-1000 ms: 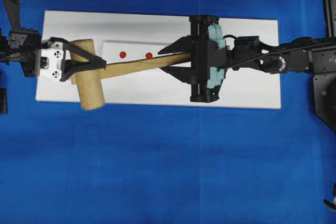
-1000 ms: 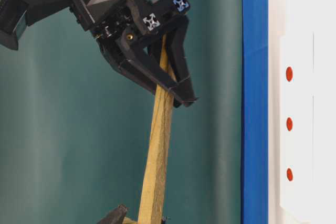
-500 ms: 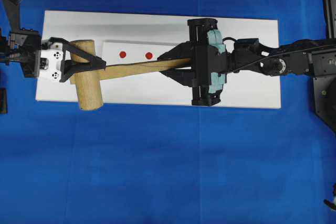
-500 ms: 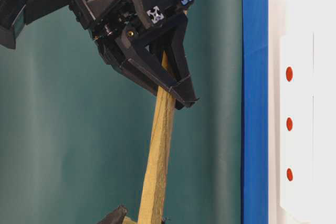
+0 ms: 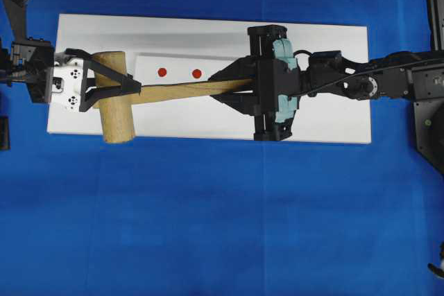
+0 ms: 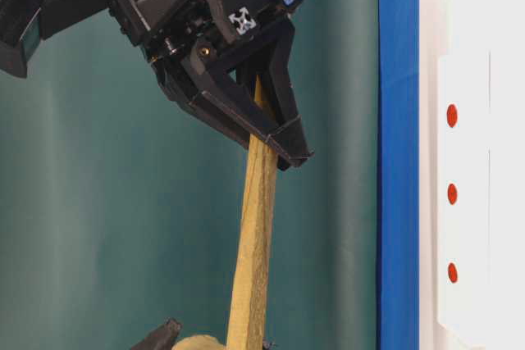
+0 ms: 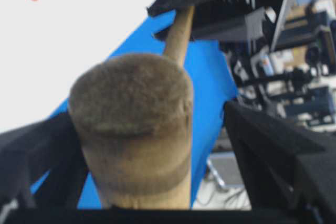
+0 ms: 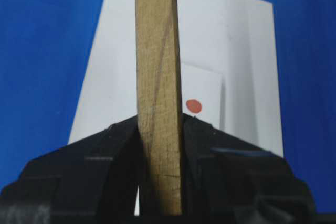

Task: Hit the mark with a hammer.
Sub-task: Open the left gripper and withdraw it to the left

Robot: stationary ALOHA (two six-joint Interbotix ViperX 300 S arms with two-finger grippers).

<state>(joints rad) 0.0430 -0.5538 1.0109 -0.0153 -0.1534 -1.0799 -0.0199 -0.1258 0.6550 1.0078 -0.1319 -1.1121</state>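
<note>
Status from the fingers' side, overhead view first. My right gripper (image 5: pixel 216 86) is clenched on the handle of the hammer (image 5: pixel 114 102), roughly at the handle's far end. In my right wrist view the flat wood runs straight up between both pads, pinched tight with no gap showing.

My left gripper (image 5: pixel 135 86) sits at the 9 o'clock end of the white board (image 5: pixel 333 53), with its jaws spread around the hammer's thick head. In the left wrist view there's a clear slice of blue between the head and the finger at 3 o'clock, so that side is released. On the 9 o'clock side the finger is right against the head, or very nearly; I can't tell which.

The mark (image 5: pixel 161 72) is the end dot on the white strip (image 5: pixel 149 64), and it's uncovered. The hammer head is at about 8 o'clock from it, near but not over it, and the handle passes just at 6 o'clock of the dot. A second red dot (image 5: pixel 197 73) sits at 3 o'clock of the mark, and my right gripper is further along at 3 o'clock.

In the table-level view the hammer is well apart from the board, so it's up in the air. Nearly all of it sits over the white board.
</note>
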